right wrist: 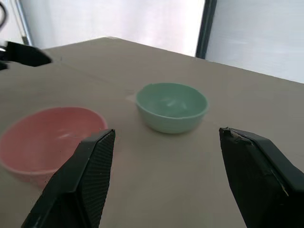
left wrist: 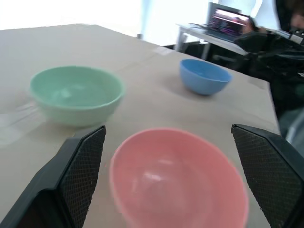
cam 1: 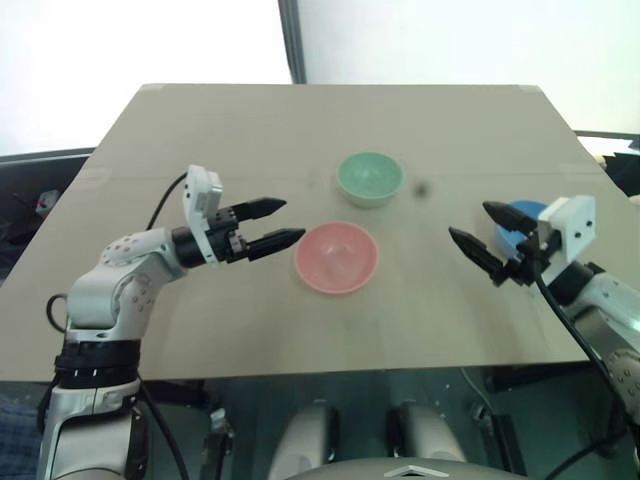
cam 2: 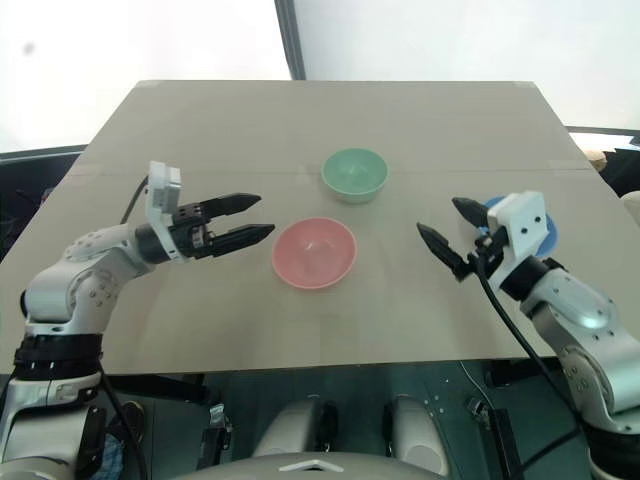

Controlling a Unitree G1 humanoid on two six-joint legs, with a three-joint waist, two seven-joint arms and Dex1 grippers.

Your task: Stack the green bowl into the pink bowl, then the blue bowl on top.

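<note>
The pink bowl (cam 1: 336,257) sits empty near the middle of the table. The mint green bowl (cam 1: 370,178) stands just behind it, also empty. The blue bowl (cam 1: 519,224) rests on the right, partly hidden behind my right gripper (cam 1: 475,228), which hovers open in front of it with nothing between its fingers. My left gripper (cam 1: 281,222) is open and level, just left of the pink bowl, pointing toward it. In the left wrist view the pink bowl (left wrist: 178,175) lies between the fingers' line of sight, the green bowl (left wrist: 76,93) and blue bowl (left wrist: 204,76) beyond it.
The table (cam 1: 250,130) is a tan board with its front edge close to me. Beyond the right edge, the left wrist view shows a desk with a laptop (left wrist: 228,21).
</note>
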